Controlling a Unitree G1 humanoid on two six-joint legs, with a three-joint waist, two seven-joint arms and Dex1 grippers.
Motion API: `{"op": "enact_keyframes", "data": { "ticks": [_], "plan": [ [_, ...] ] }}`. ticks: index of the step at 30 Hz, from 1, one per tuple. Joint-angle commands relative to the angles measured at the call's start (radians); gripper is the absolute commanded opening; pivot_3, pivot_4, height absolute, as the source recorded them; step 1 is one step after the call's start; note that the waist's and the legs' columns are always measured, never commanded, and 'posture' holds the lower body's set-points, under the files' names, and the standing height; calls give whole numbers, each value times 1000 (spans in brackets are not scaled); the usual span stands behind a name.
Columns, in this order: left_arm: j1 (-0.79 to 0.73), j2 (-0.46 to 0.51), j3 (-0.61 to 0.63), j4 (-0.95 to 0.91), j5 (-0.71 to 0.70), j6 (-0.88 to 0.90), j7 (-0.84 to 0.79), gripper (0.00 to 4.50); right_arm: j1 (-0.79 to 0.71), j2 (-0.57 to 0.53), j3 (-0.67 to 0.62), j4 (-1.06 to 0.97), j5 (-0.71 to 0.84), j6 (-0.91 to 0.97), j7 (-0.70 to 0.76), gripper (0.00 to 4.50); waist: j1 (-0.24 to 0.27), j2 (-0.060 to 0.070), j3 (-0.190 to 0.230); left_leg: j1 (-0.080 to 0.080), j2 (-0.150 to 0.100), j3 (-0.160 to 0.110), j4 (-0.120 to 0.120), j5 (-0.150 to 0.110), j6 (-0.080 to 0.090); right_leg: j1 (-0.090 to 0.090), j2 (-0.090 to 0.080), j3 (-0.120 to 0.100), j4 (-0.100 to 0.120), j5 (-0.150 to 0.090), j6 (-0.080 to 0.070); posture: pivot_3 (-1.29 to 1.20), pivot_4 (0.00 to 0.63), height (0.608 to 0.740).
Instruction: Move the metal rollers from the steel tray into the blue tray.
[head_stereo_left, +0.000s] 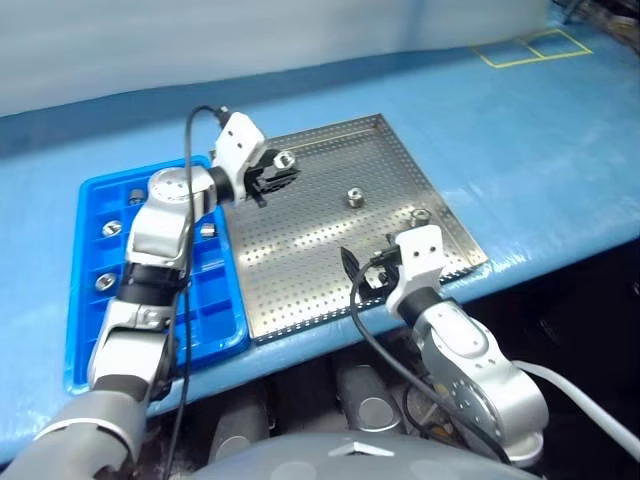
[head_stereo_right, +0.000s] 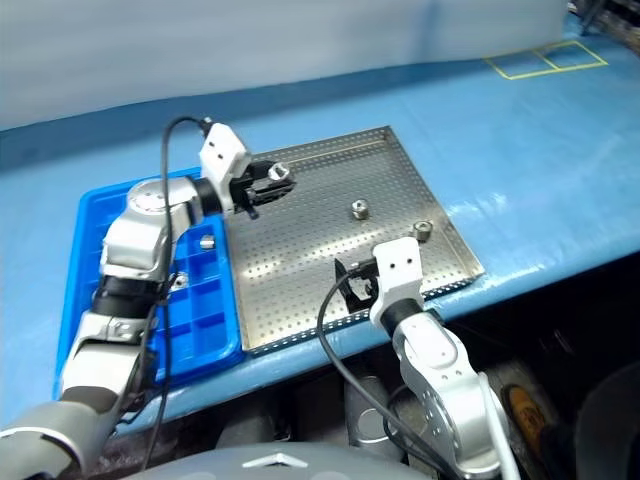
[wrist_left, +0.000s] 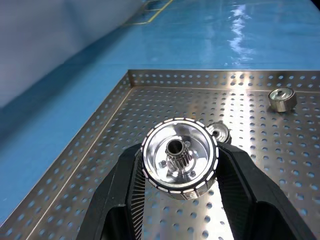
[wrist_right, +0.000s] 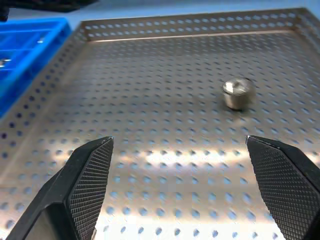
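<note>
the right tool (head_stereo_left: 368, 268) hangs low over the near edge of the steel tray (head_stereo_left: 300, 290), its two black fingers (wrist_right: 90, 175) spread wide with nothing between them; in its wrist view one roller (wrist_right: 238, 93) lies on the perforated floor ahead of the gap. two loose rollers rest on the steel tray: one near the middle (head_stereo_left: 355, 197) and one close to the right rim (head_stereo_left: 421, 215), well apart from each other. further back, the left tool (head_stereo_left: 272, 172) is raised above the tray's far left part, clenched on a metal roller (wrist_left: 180, 156) whose open face with a small toothed hub looks toward the wrist camera. left of the steel tray and just beside it sits the blue tray (head_stereo_left: 90, 200), partly behind the left arm; several rollers lie in its compartments, among them one (head_stereo_left: 111, 228) at the left column and another (head_stereo_left: 103, 282) nearer. both trays stand on the blue bench (head_stereo_left: 540, 150).
</note>
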Motion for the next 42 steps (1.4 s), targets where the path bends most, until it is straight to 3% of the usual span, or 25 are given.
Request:
{"op": "enact_keyframes", "data": {
  "ticks": [1, 6, 10, 16, 26, 34, 42],
  "plan": [
    [117, 62, 103, -242, -53, 67, 38, 1811, -78, -2, 63, 51, 33, -15, 65, 4500, 46, 0, 0, 0, 0, 0, 0, 0, 0, 0, 0, 0, 0, 0, -1, -21, 150, 740],
    [352, 131, 228, -480, -62, 179, 116, 1811, -172, -13, 134, 146, 44, -41, 137, 4500, 149, -2, -1, -2, -2, -3, 0, -2, 0, 0, -2, -3, -3, 2, -6, 72, 150, 740],
    [529, 123, 338, -634, -101, 254, 167, 1811, -248, -15, 180, 232, 47, -78, 200, 4500, 186, -4, -1, -1, -2, -3, 0, -3, -1, 0, -2, -4, -5, 2, -7, 149, 150, 740],
    [795, 97, 422, -755, -100, 225, 207, 1811, -345, -20, 294, 371, 42, -205, 351, 4500, 222, -4, -1, 2, -1, -7, -1, -1, -5, 2, -1, -10, -2, -6, -13, 244, 150, 740],
    [918, 14, 458, -817, -111, 240, 323, 1811, -381, -23, 354, 452, 35, -294, 478, 4500, 274, -5, -2, 2, 0, -12, -1, 1, -7, 2, -1, -14, -2, -7, -14, 296, 150, 740],
    [952, 60, 435, -837, -144, 351, 327, 1811, -372, -26, 340, 448, 31, -289, 479, 4500, 284, -6, -2, 2, 0, -12, -4, 1, -8, 1, 0, -14, -2, -8, -15, 282, 150, 740],
    [986, 129, 414, -861, -165, 447, 328, 4403, -362, -21, 330, 441, 32, -285, 466, 4500, 282, -5, -2, 2, 0, -11, -6, 2, -10, 1, 0, -14, -3, -8, -16, 273, 150, 740]
  ]
}}
